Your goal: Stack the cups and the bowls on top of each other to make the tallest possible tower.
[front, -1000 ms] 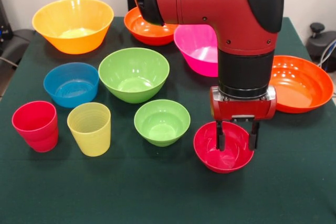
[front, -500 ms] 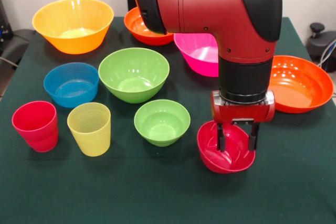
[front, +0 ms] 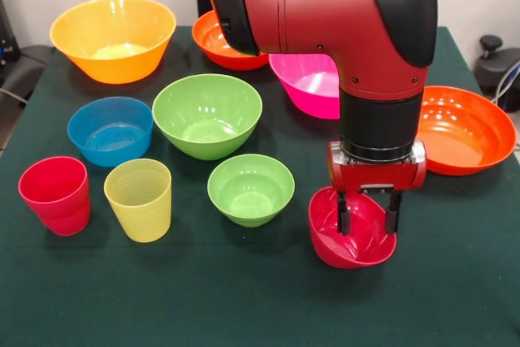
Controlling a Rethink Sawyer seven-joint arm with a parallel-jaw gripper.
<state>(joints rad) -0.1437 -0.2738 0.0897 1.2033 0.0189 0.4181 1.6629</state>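
Observation:
A small red bowl (front: 335,246) sits tilted on the green table (front: 244,306) at the front right. My gripper (front: 367,217) hangs over it, open; one finger (front: 343,219) is down inside the bowl and the other stands at its right rim. To its left are a small green bowl (front: 250,190), a yellow cup (front: 139,199) and a red cup (front: 55,195). Behind them stand a larger green bowl (front: 207,115) and a blue bowl (front: 110,130). No tower shows; each bowl stands alone.
A big yellow-orange bowl (front: 114,38) stands at the back left, and an orange bowl (front: 219,45) and a pink bowl (front: 307,80) are partly hidden behind the arm. A wide orange bowl (front: 465,129) lies at the right edge.
The gripper has shifted slightly right. The red bowl, level before, has slid right with it and tipped up on one side.

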